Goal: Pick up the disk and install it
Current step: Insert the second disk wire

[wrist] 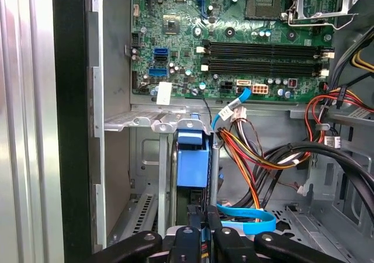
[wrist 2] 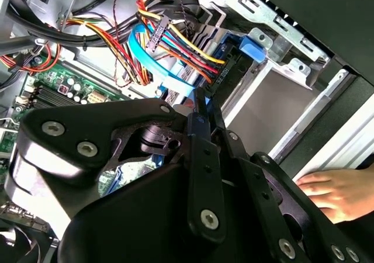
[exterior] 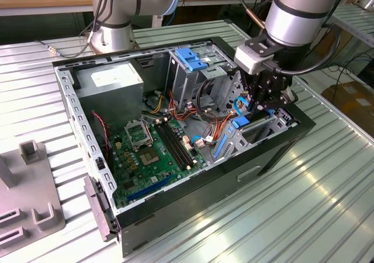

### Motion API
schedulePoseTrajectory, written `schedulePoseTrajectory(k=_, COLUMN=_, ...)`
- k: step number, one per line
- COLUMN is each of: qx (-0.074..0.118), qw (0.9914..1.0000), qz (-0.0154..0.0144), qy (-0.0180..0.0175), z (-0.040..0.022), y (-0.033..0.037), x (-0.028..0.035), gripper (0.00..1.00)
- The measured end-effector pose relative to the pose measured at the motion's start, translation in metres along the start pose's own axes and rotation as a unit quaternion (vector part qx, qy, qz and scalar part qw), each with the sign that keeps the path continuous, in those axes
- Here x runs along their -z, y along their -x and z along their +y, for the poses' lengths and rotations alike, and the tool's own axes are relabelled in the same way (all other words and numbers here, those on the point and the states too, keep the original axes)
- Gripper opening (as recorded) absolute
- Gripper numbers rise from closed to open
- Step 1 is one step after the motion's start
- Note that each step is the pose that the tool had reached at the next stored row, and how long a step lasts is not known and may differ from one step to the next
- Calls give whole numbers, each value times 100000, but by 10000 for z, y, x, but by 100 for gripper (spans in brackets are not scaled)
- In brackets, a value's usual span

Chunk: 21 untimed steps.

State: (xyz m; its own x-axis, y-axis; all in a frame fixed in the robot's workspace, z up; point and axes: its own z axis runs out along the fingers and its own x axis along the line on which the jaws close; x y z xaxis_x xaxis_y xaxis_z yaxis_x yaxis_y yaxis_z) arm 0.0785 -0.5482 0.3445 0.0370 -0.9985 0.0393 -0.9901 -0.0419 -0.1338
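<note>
In the exterior view, from left to right: a grey fixture (exterior: 29, 199) is lying on the table (exterior: 327, 204), the open case (exterior: 175, 128) is showing its motherboard (exterior: 155, 149), and the gripper (exterior: 266, 102) is reaching into the bay. The fingers (wrist: 198, 239) are standing narrow, pinching the disk (wrist: 193, 166), which is sitting upright in the bay.

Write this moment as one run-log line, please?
gripper: shut on blue-railed silver-grey metal disk | disk: upright, in drive slot of open black computer case | green motherboard: untouched | hand: beside case
</note>
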Motion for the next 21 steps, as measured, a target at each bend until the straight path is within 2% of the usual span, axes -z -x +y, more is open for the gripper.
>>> schedulePoseTrajectory(k=4, qx=15, qw=100000, qz=67, qy=10, z=10, y=-26, x=-66, gripper=16)
schedulePoseTrajectory(k=10, qx=-1, qw=100000, qz=-62, qy=-15, z=10, y=-26, x=-69, gripper=17)
schedulePoseTrajectory(k=12, qx=2, qw=100000, qz=-48, qy=-11, z=5, y=-28, x=-31, gripper=17)
schedulePoseTrajectory(k=13, qx=10, qw=100000, qz=-6, qy=-3, z=0, y=-29, x=5, gripper=23)
schedulePoseTrajectory(k=14, qx=4, qw=100000, qz=-12, qy=-5, z=-8, y=-32, x=64, gripper=23)
schedulePoseTrajectory(k=15, qx=8, qw=100000, qz=1, qy=-1, z=-12, y=-33, x=95, gripper=23)
schedulePoseTrajectory(k=19, qx=11, qw=100000, qz=20, qy=-3, z=-13, y=-32, x=98, gripper=23)
schedulePoseTrajectory(k=20, qx=14, qw=100000, qz=27, qy=-2, z=-13, y=-32, x=98, gripper=22)
schedulePoseTrajectory(k=21, qx=12, qw=100000, qz=28, qy=-2, z=-13, y=-32, x=98, gripper=15)
